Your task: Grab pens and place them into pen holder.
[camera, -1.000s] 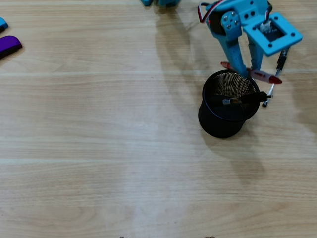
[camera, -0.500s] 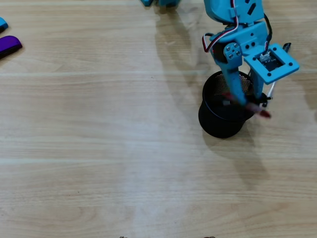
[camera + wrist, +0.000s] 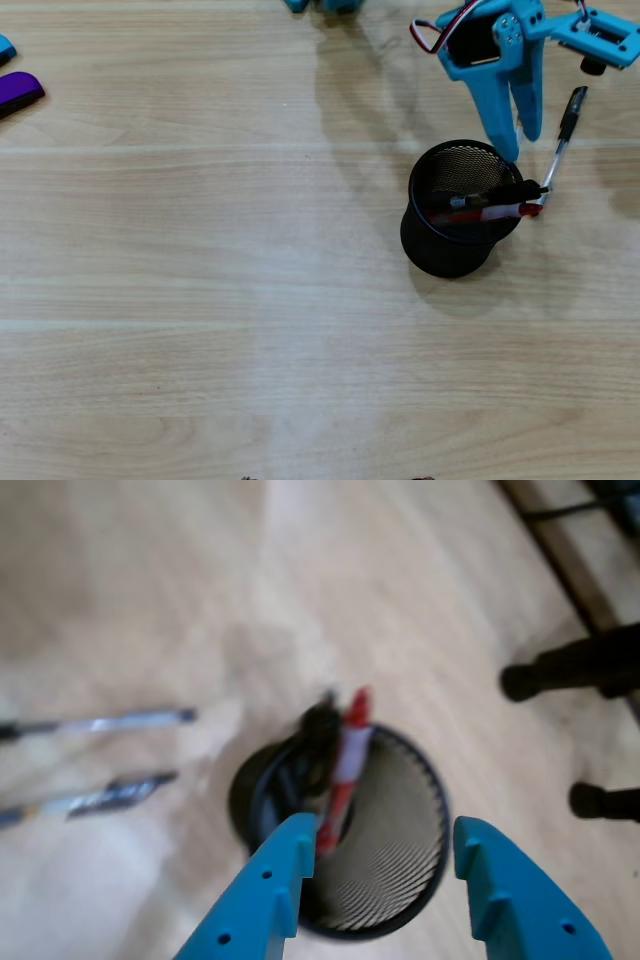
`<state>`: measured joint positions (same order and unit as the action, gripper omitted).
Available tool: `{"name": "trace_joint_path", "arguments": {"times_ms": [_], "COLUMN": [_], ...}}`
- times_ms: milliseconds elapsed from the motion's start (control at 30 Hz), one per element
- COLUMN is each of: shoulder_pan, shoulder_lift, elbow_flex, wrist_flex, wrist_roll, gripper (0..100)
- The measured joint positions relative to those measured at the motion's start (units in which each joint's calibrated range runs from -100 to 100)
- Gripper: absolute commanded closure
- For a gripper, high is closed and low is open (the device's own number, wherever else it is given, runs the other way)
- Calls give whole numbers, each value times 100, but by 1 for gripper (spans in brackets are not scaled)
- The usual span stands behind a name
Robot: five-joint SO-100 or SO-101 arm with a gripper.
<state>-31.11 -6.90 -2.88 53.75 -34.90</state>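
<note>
The black wire-mesh pen holder [image 3: 440,245] stands on the wooden table, right of centre in the overhead view. A red-and-clear pen [image 3: 485,212] and a black pen [image 3: 505,192] lean inside it against its right rim. A clear-barrelled pen [image 3: 563,135] lies on the table just right of the holder. My blue gripper [image 3: 520,145] is open and empty, its tips just above the holder's far rim. In the wrist view the gripper [image 3: 382,828] hangs over the holder [image 3: 410,880], with the red pen [image 3: 347,755] and black pen [image 3: 316,735] inside. Two clear pens [image 3: 110,720] [image 3: 105,797] lie at the left.
A purple object [image 3: 17,92] lies at the far left edge of the overhead view. Dark furniture feet [image 3: 575,668] show at the right of the wrist view. The wooden table [image 3: 200,300] spreads left of and below the holder.
</note>
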Motion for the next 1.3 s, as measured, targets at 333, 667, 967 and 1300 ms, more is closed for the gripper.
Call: {"name": "trace_joint_path", "arguments": {"times_ms": [333, 667, 967, 1300], "shoulder_pan": [-1672, -1959, -2001, -2009], "shoulder_lift": [322, 1202, 2277, 2962], "elbow_flex": [443, 505, 505, 469], "wrist_flex": [2644, 2067, 655, 560], "wrist_roll": [-3161, -4830, -4919, -4992], "gripper": [80, 80, 80, 100]}}
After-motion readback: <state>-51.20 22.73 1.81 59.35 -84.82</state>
